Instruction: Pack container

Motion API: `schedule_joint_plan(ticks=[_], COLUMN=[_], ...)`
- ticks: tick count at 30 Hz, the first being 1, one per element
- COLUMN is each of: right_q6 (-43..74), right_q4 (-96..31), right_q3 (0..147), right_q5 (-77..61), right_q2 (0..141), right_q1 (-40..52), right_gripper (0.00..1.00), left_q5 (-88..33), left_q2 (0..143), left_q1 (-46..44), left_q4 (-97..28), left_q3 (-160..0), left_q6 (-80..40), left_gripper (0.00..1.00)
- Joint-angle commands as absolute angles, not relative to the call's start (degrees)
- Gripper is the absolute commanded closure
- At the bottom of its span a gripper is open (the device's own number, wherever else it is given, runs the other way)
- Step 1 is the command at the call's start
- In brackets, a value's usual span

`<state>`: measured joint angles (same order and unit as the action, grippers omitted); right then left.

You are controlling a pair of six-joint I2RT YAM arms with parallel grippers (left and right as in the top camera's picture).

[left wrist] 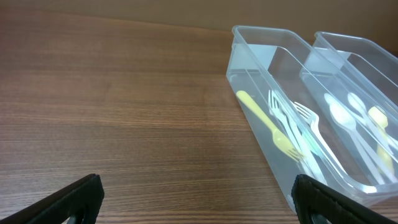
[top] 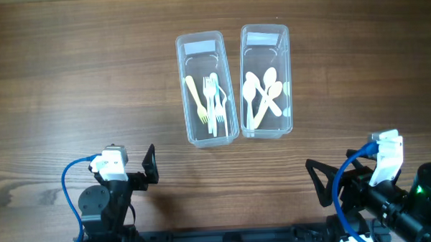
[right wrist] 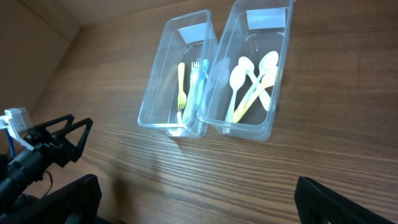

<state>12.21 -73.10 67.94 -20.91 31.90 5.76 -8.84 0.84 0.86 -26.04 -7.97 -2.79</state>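
Two clear plastic containers stand side by side at the back middle of the table. The left container (top: 199,64) holds several forks (top: 213,99), among them a yellow fork (top: 195,96). The right container (top: 263,55) holds several white and yellow spoons (top: 263,94). My left gripper (top: 151,166) is open and empty, near the front edge and left of the containers. My right gripper (top: 318,180) is open and empty at the front right. The left wrist view shows the fork container (left wrist: 261,68) ahead to the right of the left gripper (left wrist: 198,193). Both containers (right wrist: 163,81) lie far ahead of the right gripper (right wrist: 196,190).
Bare wooden table (top: 70,83) surrounds the containers. The two arm bases sit along the front edge. In the right wrist view the left arm (right wrist: 56,140) shows at the left.
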Motion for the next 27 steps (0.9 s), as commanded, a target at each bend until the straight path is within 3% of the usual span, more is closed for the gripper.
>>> schedule_joint_plan(ticks=[1, 12, 16, 21, 27], right_q6=[12.9, 6.0, -3.7, -6.0, -5.9], right_q4=[-72.9, -69.5, -52.4, -34.3, -27.4], right_q3=[68.1, 66.3, 52.4, 31.1, 17.5], right_q5=[-20.4, -12.0, -12.0, -11.6, -11.6], right_q2=[31.7, 31.4, 25.5, 14.8, 5.5], right_q1=[5.9, 6.3, 10.1, 12.4, 13.7], right_gripper=[0.00, 0.00, 0.00, 0.00, 0.00], left_q5=[-8.5, -8.5, -8.5, -8.5, -8.5], left_q2=[0.3, 0.3, 0.3, 0.3, 0.3], left_q1=[1.3, 1.3, 1.3, 1.3, 1.3], left_q4=[-25.7, -25.7, -25.7, -25.7, -25.7], left_q3=[-7.5, -7.5, -7.5, -7.5, -7.5], left_q6=[-1.7, -1.7, -1.7, -1.7, -1.7], left_gripper=[0.00, 0.00, 0.00, 0.00, 0.00])
